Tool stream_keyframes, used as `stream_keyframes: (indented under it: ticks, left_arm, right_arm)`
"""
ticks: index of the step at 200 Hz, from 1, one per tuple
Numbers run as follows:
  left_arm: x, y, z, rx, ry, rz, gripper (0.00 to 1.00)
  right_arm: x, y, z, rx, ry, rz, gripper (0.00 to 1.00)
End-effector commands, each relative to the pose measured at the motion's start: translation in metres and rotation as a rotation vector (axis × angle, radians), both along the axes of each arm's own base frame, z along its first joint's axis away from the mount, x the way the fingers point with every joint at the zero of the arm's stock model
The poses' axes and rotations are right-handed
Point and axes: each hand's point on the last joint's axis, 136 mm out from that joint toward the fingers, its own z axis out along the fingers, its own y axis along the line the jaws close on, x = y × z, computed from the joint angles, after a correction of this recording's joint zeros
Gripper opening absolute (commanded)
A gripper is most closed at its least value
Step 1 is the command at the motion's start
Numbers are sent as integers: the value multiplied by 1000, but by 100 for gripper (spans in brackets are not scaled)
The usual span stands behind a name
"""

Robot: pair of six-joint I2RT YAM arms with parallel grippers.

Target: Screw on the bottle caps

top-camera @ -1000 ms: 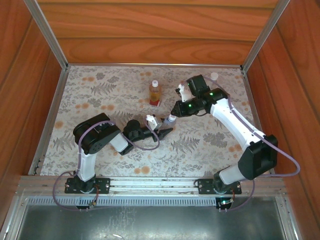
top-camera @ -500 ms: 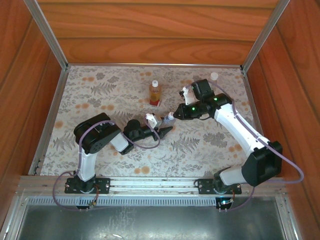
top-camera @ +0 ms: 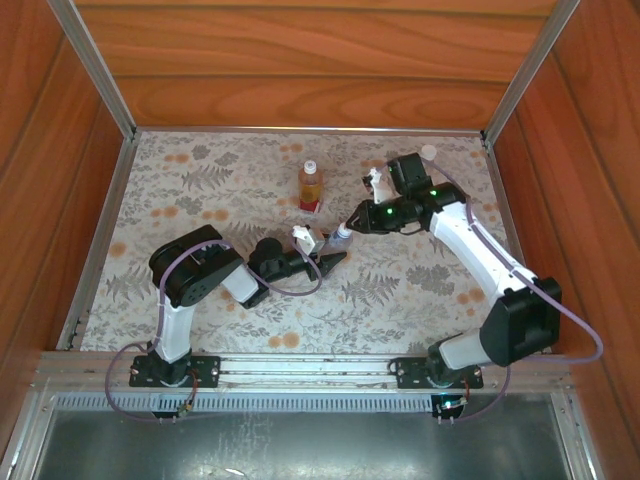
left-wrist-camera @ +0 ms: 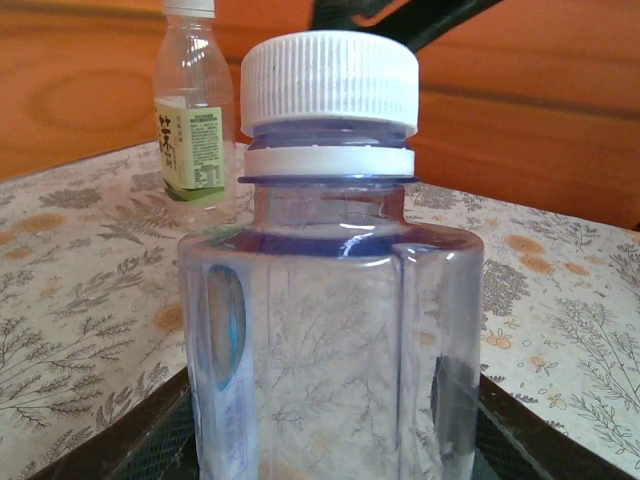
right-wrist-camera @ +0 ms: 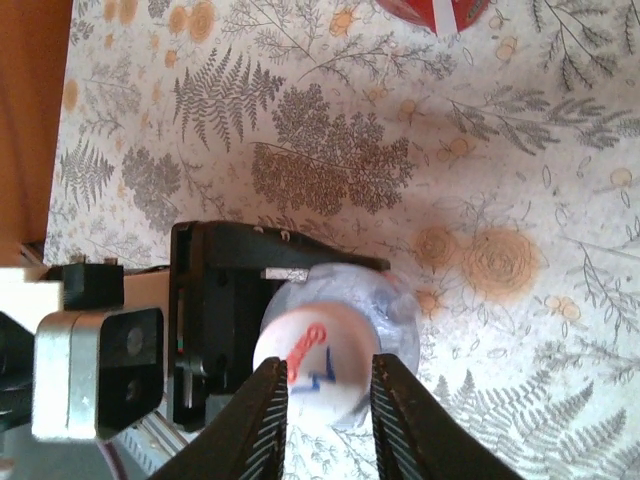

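So the bluish bottle (top-camera: 341, 240) was standing upright about mid-table on the floral tabletop (top-camera: 200, 200), and the left gripper (top-camera: 328, 260) had it pinched around the lower body, coming in from the left. On the left wrist cam you could see the dark fingers (left-wrist-camera: 150, 440) pressed in low on both sides of the clear plastic, so that claw was closed down onto the bottle, only as far as the bottle's width let it. The white cap (left-wrist-camera: 330, 85) was on the neck, sitting level right above the collar ring; couldn't tell how tightly it was threaded. The right gripper (top-camera: 350, 226) reached in from the right and hung over the top of that same bottle, pointing down. On the right wrist cam its two fingertips (right-wrist-camera: 262, 425) sat either side of the cap, which had red and blue print on top, with just a narrow gap between them. Honestly couldn't tell if they were actually squeezing the cap or just sitting next to it. The amber bottle (top-camera: 311, 187) stood upright further back, well apart from both claws, with the amber bottle's cap (top-camera: 310, 166) on it. The green-label bottle (left-wrist-camera: 195, 110) stood near the back right corner, the green-label bottle's cap (left-wrist-camera: 190, 6) on top too.
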Motion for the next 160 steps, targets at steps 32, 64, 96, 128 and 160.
stream_keyframes:
  ticks: [32,64,96,128,160]
  left_arm:
    - [-4,1,-24,61,56,-9,57]
    - [-1,1,-25,56,72,12,56]
    - [1,0,-25,56,69,15,56]
    - [-2,0,-24,59,59,0,56]
    - [-6,1,-24,62,53,-15,57]
  right_arm:
    - [-13,8,-2,65,53,64,19]
    - [-37,5,-4,102,88,75,18]
    - [-52,6,10,181,68,85,18]
    - [-40,-3,15,141,-20,28,23]
    - [-16,-5,10,113,-44,-1,39]
